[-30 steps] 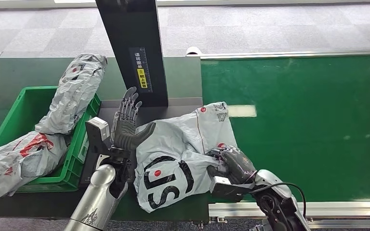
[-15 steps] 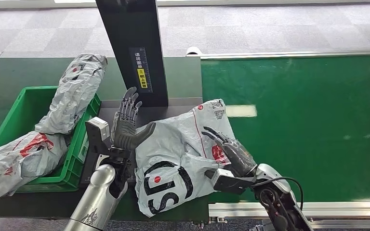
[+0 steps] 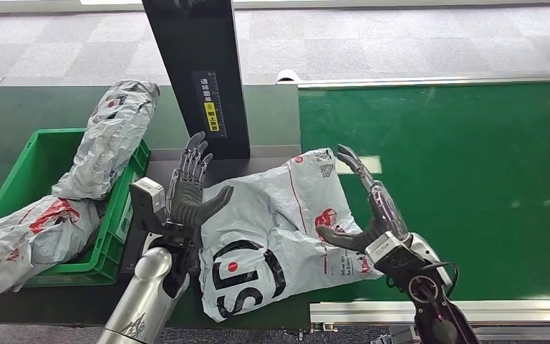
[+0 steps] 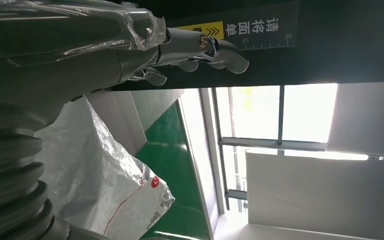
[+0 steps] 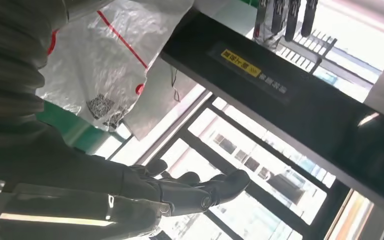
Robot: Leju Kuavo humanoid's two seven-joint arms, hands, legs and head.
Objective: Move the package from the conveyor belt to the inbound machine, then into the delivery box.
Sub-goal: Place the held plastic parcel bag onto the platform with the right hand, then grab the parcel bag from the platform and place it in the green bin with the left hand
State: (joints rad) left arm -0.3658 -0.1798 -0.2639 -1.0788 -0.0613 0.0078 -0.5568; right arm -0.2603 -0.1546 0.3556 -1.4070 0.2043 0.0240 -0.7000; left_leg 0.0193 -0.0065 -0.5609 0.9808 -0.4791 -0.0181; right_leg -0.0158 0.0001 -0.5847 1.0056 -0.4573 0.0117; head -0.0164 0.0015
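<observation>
The left hand (image 3: pixel 190 188) stands up straight just left of the grey package (image 3: pixel 276 229). Its fingers point up and its thumb sticks out to the package. It holds nothing. The right hand (image 3: pixel 369 208) is lifted at the package's right edge, fingers spread wide, holding nothing.

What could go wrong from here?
1. Both hands are open: the right hand stands at the package edge, the left hand upright beside it. Nothing holds the bag, so a clumsy re-grip might shove it.
2. The package's near corner lies at the platform's front edge; a push could slide it off.
3. The green bin already holds two bags, one poking out; another may not settle.
</observation>
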